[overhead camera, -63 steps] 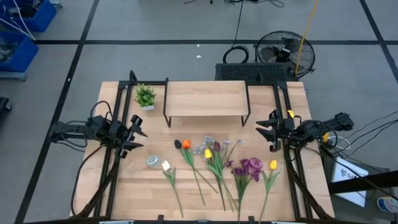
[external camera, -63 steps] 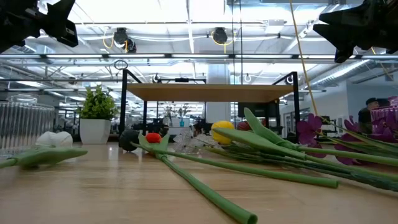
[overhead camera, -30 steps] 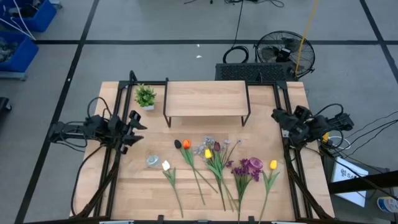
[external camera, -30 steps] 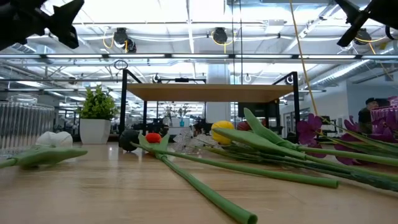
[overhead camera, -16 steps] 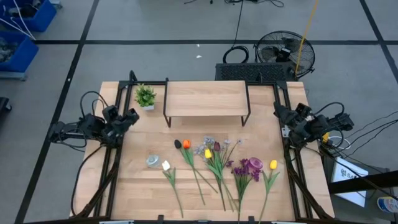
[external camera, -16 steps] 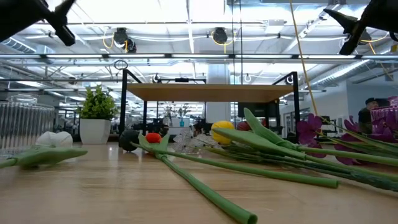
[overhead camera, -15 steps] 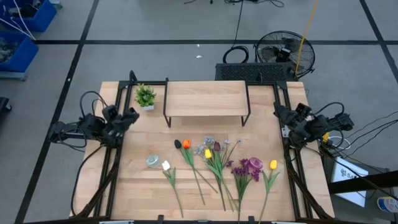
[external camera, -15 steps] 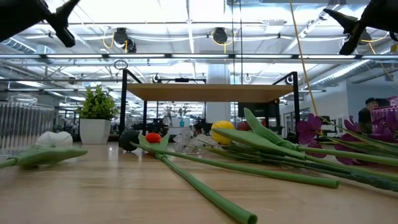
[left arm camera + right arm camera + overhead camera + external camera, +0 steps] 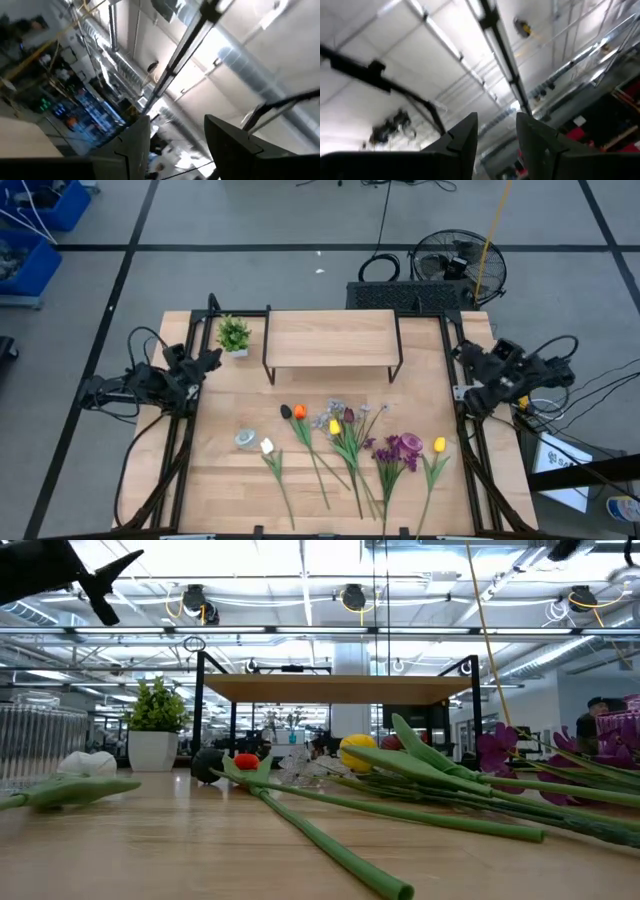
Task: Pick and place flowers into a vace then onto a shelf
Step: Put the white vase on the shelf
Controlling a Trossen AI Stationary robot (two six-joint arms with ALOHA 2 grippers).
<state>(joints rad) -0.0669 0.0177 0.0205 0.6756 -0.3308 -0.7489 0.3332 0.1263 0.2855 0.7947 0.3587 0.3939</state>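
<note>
The flowers (image 9: pixel 350 435) lie flat on the wooden table near its near edge, their stems pointing at that edge; in the low view the flowers (image 9: pixel 400 770) lie across the foreground. A clear glass vase (image 9: pixel 245 438) stands left of them, next to a white tulip (image 9: pixel 267 446). The shelf (image 9: pixel 332 338) stands on black legs at the far middle. My left gripper (image 9: pixel 210 359) is at the table's left edge, open, tipped up at the ceiling (image 9: pixel 175 125). My right gripper (image 9: pixel 464 353) is at the right edge, open, also tipped up (image 9: pixel 496 120). Neither is near the flowers.
A small potted plant (image 9: pixel 234 335) stands at the shelf's left end. Black frame rails (image 9: pixel 180 430) run along both table sides under the arms. A fan (image 9: pixel 455 265) and cables lie on the floor beyond the far edge.
Both grippers have risen and have tipped upward, so the wrist views face the ceiling. The right gripper has risen almost out of the low view. The flowers, vase and shelf have stayed put.
</note>
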